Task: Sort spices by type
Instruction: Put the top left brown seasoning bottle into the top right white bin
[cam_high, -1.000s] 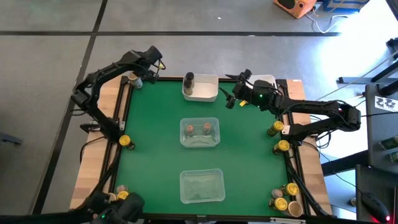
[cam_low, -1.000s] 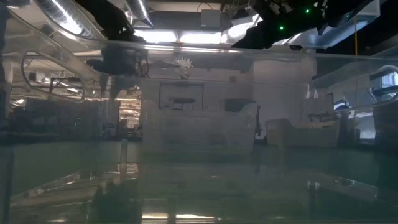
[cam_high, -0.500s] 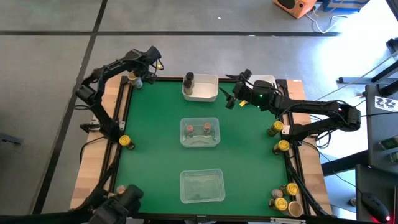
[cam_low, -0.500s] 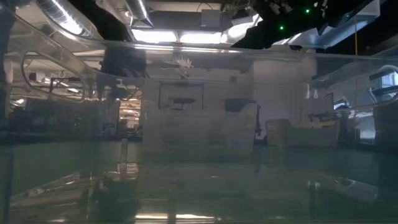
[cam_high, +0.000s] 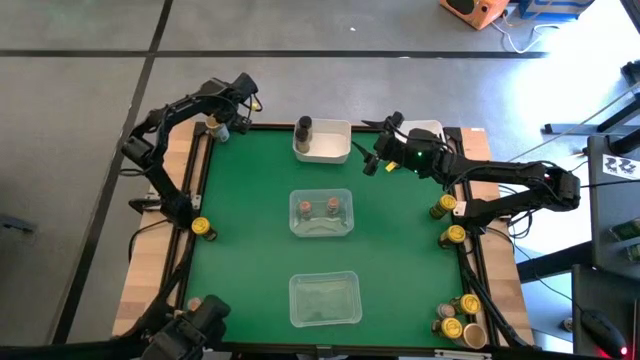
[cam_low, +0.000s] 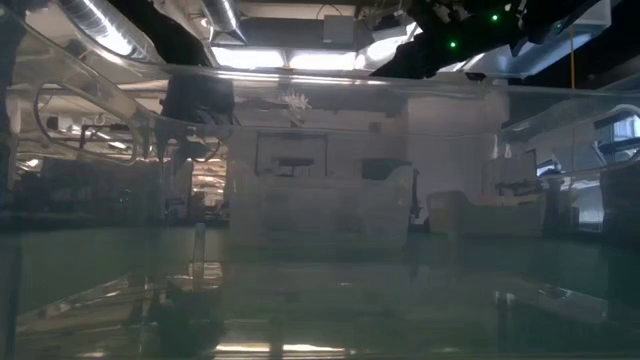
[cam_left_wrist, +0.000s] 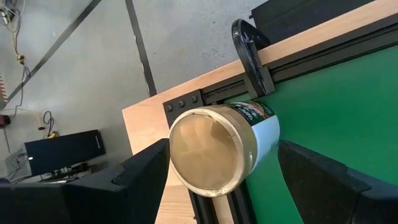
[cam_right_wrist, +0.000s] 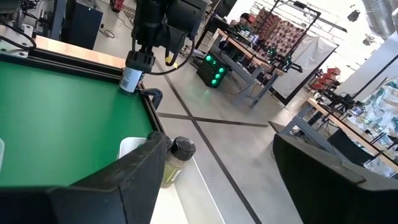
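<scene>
overhead, table-level and wrist views share table.

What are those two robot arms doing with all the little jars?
They are sorting spice jars by kind. The left gripper is at the far left corner of the green table, its fingers around a tan-lidded jar. The right gripper hangs open and empty near the white bin, which has a dark grey jar at its edge. Two reddish-brown-topped jars already sit in a clear tray. Several yellow-lidded jars wait along the table's edges.
</scene>
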